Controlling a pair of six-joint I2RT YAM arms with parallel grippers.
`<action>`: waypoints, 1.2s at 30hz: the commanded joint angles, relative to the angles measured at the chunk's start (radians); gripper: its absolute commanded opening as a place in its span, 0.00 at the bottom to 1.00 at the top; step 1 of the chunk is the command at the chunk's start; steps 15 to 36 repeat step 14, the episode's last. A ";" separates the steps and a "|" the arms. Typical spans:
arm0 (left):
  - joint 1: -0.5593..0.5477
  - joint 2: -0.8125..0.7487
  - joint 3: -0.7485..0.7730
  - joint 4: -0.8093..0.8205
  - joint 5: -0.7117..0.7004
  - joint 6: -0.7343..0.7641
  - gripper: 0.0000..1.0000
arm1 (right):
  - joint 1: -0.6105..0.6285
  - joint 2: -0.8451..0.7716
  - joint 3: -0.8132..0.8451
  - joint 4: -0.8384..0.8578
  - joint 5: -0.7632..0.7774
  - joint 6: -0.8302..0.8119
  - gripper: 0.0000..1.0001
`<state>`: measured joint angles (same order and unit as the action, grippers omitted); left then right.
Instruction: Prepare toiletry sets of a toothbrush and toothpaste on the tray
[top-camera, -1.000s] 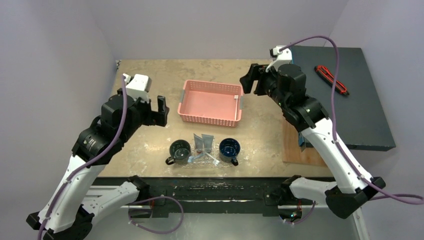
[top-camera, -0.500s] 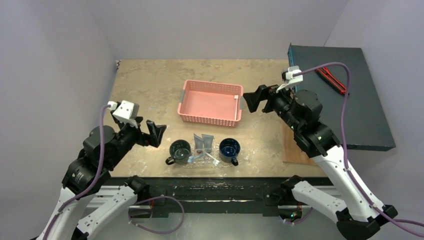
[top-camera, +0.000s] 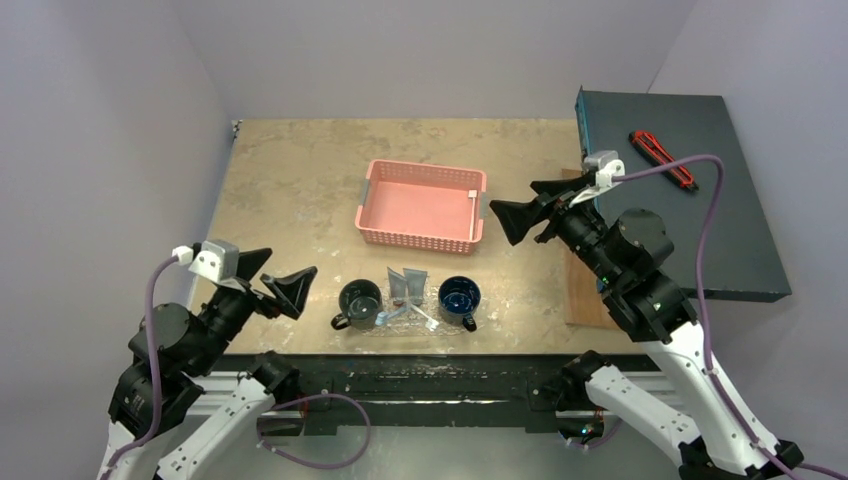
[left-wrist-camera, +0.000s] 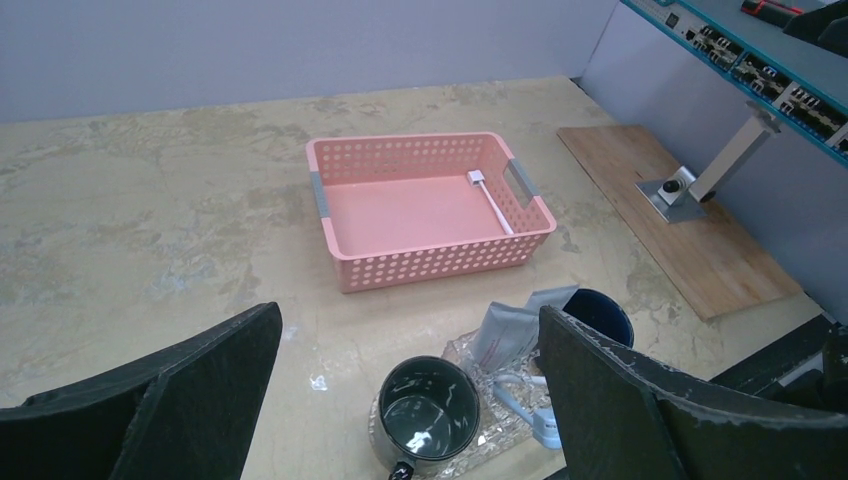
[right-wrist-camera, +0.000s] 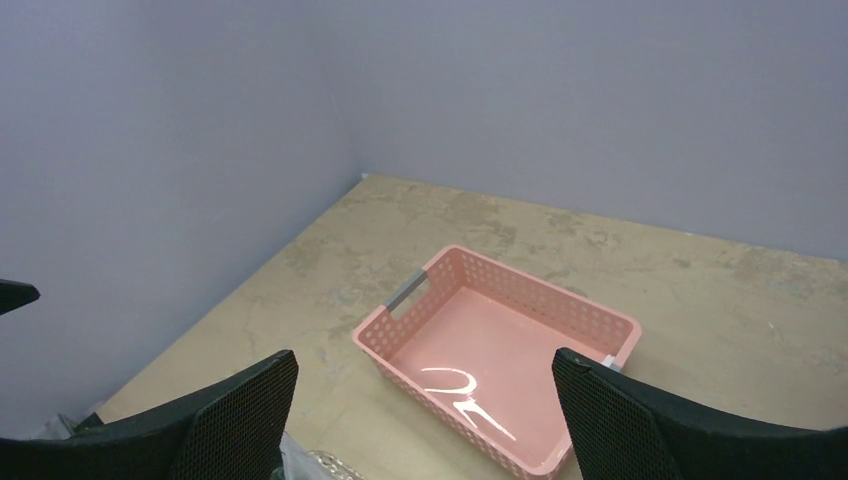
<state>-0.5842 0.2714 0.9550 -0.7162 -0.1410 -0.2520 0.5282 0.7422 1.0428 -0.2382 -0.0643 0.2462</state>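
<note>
The see-through tray (top-camera: 404, 322) lies near the table's front edge, and a dark mug stands on each of its ends. Two silver-grey tubes (top-camera: 407, 285) lean on it, and pale brushes (top-camera: 422, 316) lie across it. The left wrist view shows the tubes (left-wrist-camera: 510, 332), a brush (left-wrist-camera: 528, 408) and the tray (left-wrist-camera: 478, 425). Another thin white brush (left-wrist-camera: 493, 203) lies inside the pink basket. My left gripper (top-camera: 278, 272) is open and empty, up to the left of the tray. My right gripper (top-camera: 526, 202) is open and empty, up to the right of the basket.
The pink mesh basket (top-camera: 421, 205) stands mid-table behind the tray. A black mug (top-camera: 359, 301) and a blue mug (top-camera: 459, 295) flank the tubes. A wooden board (top-camera: 584, 300) lies at the right, beside a raised dark shelf (top-camera: 690, 220) that holds a red tool (top-camera: 662, 160).
Both arms have drawn back from the basket's sides toward the near edge, with their grippers open. The left gripper has moved near and left, the right gripper mainly near. The things on the table have not moved.
</note>
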 joint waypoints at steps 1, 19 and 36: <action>0.005 -0.024 -0.025 0.054 0.022 -0.016 1.00 | 0.000 -0.024 -0.013 0.054 -0.033 -0.014 0.99; 0.005 -0.082 -0.052 0.085 -0.009 -0.031 1.00 | 0.002 -0.044 -0.029 0.055 -0.032 -0.027 0.99; 0.005 -0.082 -0.052 0.085 -0.009 -0.031 1.00 | 0.002 -0.044 -0.029 0.055 -0.032 -0.027 0.99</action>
